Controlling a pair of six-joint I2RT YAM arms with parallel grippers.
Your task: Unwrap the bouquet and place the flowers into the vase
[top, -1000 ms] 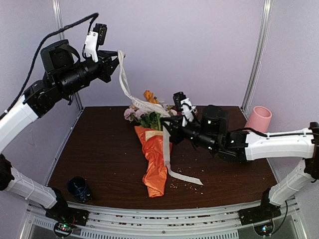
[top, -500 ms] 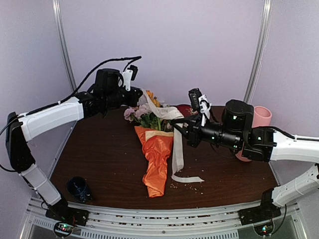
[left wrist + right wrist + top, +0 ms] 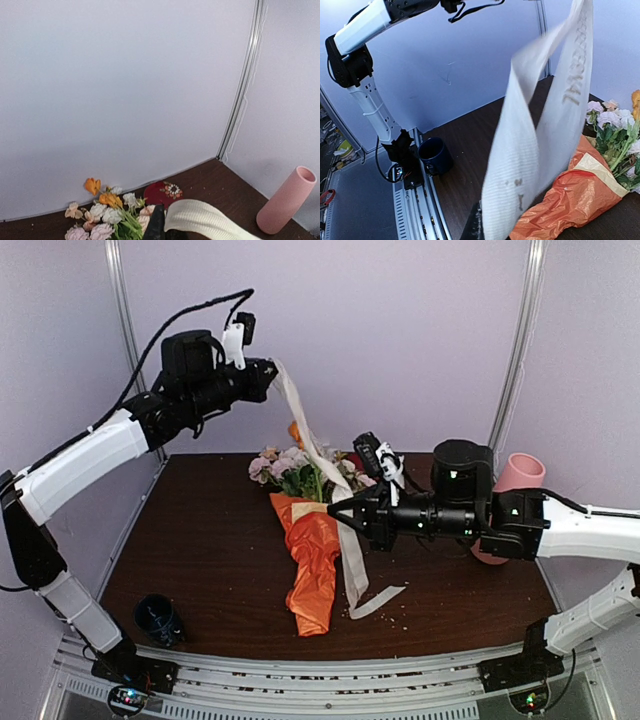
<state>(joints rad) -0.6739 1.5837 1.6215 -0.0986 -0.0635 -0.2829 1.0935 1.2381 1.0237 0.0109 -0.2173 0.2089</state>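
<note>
the left gripper (image 3: 268, 370), raised high above the wrapped bouquet (image 3: 312, 560), is clamped on the ribbon (image 3: 310, 445) end. the right gripper (image 3: 338, 520), just right of the bouquet, is pinched on the ribbon's middle. ribbon removal is judged underway; next it must be drawn clear and dropped. the vase (image 3: 520, 478) is seen well right of the bouquet.

Lower vase (image 3: 521, 476) behind right arm (image 3: 580, 528); ribbon (image 3: 540, 115) blurred.

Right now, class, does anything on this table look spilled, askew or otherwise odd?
Pale crumbs lie scattered on the table by the loose end of the ribbon, like shed debris. The ribbon hangs in the air, pinched by the left gripper and the right gripper; the bouquet lies flat, wrapped.
</note>
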